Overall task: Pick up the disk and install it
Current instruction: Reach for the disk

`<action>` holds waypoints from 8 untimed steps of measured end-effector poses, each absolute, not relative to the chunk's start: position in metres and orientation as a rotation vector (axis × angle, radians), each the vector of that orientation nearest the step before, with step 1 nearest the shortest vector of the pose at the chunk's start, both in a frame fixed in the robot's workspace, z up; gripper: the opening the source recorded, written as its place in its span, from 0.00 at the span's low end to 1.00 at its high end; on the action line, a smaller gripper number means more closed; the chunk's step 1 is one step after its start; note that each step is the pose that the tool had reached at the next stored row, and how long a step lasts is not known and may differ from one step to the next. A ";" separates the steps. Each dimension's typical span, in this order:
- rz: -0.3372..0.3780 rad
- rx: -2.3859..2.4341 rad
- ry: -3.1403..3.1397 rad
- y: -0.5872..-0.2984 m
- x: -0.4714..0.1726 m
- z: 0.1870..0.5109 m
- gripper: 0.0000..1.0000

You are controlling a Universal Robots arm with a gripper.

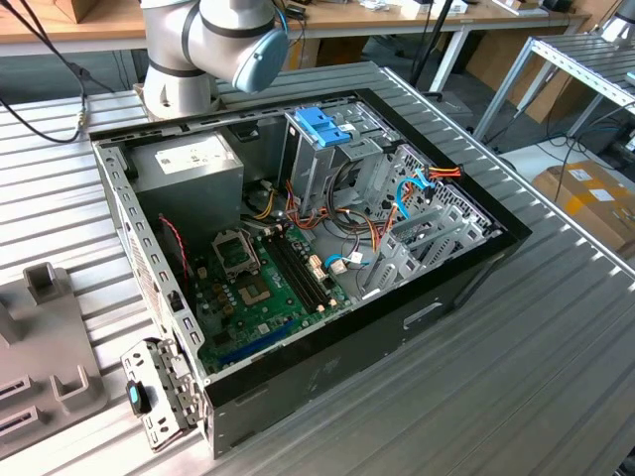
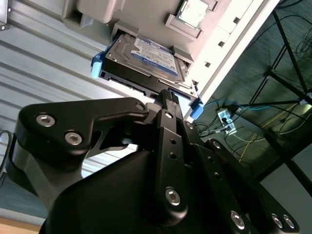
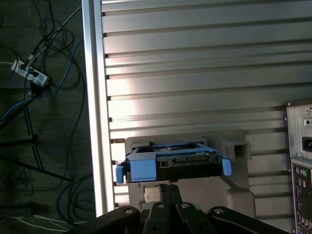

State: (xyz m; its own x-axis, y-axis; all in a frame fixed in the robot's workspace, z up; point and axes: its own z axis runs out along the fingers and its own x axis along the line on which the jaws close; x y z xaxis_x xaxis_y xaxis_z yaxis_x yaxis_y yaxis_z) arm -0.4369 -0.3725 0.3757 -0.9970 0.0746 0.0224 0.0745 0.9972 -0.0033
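Note:
The disk (image 2: 146,56) is a flat silver-grey drive with a white and blue label and blue side rails. It lies in a grey holder (image 2: 92,12) on the ribbed metal table. In the first wrist view the disk (image 3: 173,161) shows end-on, seated in that holder (image 3: 236,148) close to the table's edge. My gripper (image 2: 167,95) hangs just short of the disk's near end and is not touching it. In the first wrist view the gripper (image 3: 168,189) lines up with the middle of the disk.
The open computer case (image 1: 466,268) lies on the table, with a metal drive cage topped by a blue latch (image 1: 322,127), a grey power-supply box (image 1: 189,164) and a green motherboard (image 1: 263,283). The arm's base (image 1: 213,40) stands behind it. Floor cables (image 3: 34,78) lie past the table edge (image 3: 92,97).

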 end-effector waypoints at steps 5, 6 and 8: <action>0.004 -0.116 -3.117 -0.372 -0.439 0.376 0.11; 0.004 -0.116 -3.117 -0.372 -0.439 0.376 0.11; 0.004 -0.116 -3.117 -0.372 -0.439 0.375 0.11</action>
